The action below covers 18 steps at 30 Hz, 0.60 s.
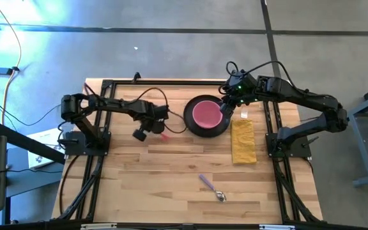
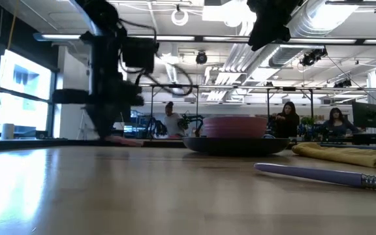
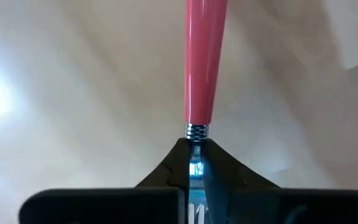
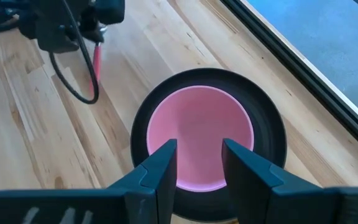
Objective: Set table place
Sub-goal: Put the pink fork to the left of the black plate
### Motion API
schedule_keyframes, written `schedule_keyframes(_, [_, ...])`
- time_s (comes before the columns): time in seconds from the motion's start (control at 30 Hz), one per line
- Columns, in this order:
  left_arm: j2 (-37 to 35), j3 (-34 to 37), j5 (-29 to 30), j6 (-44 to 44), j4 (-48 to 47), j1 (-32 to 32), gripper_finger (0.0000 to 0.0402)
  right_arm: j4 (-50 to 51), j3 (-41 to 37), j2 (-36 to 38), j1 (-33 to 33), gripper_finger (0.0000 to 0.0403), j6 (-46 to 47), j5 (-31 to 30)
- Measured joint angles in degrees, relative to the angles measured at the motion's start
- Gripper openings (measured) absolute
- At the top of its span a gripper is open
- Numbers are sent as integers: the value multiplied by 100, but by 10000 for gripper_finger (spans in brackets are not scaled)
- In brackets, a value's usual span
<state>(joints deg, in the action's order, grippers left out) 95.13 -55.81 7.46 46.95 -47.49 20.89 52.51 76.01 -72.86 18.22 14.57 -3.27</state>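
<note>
fork [image 3: 199, 68]: tines hidden between jaws | handle cut off by frame, apparently

One place setting's worth of pieces, two arms, three people beyond.

The desk [image 1: 171, 185] carried one dark round plate [image 1: 207, 129], one pink bowl [image 1: 206, 114] inside it, one pink-handled fork [image 3: 204, 62], one purple-handled spoon [image 1: 212, 188] and one folded yellow napkin [image 1: 243, 142]: five pieces, one of each kind. Two dark arms reached over it, each with one tool: the left tool [image 3: 194, 163] and the right tool [image 4: 199, 163], each showing two fingers. In the room behind, the low view showed three people [image 2: 288, 117] seated or standing at benches. One desk under the arms.
</note>
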Motion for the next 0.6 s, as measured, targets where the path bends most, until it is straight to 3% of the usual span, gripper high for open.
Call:
schedule_keyframes(0.3, [-11,-1311,136,2192,-522,-22,4,-1,0,0,0,119,0,0])
schedule_keyframes(0.4, [-15,-1403,136,3122,-509,-22,3,-2,0,0,0,119,-2,0])
schedule_keyframes(0.6, [223,-1406,181,3955,-506,79,2,-2,0,0,0,119,98,-1])
